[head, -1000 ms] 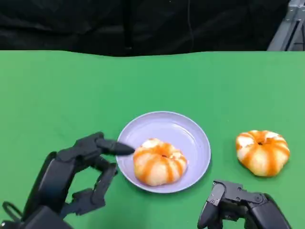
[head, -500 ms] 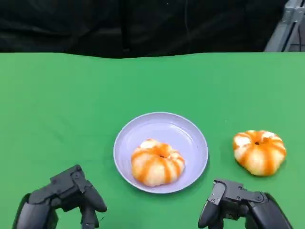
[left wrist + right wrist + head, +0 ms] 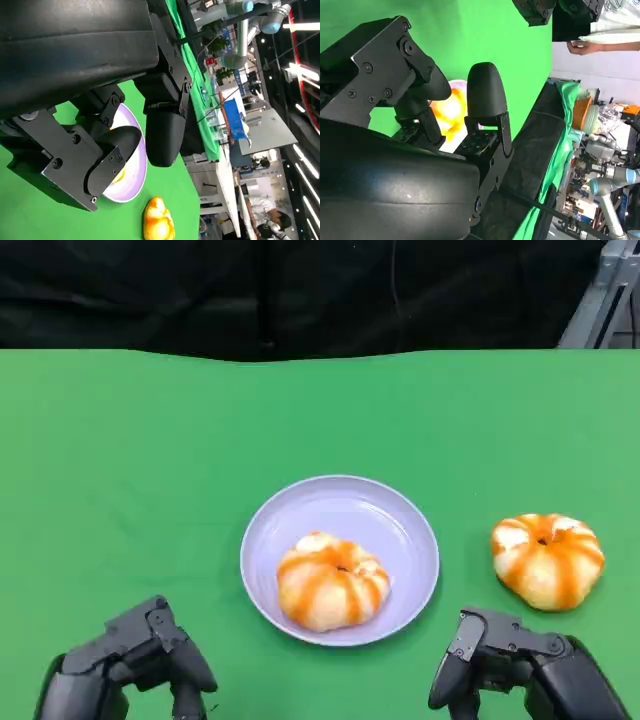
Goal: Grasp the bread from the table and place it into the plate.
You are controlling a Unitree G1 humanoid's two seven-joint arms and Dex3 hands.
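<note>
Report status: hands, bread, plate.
Left hand and right hand low at near edge, holding nothing. One bread sits in plate; second bread on table right of plate. Nothing in the way.

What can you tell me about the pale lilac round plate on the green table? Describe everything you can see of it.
The pale lilac round plate is shallow, with a raised rim and a smooth, plastic-looking surface. It sits flat on the green table, near the front middle. One orange-striped bread bun lies inside it, toward the near edge. Neither hand touches it; a second bun rests apart on the table.
</note>
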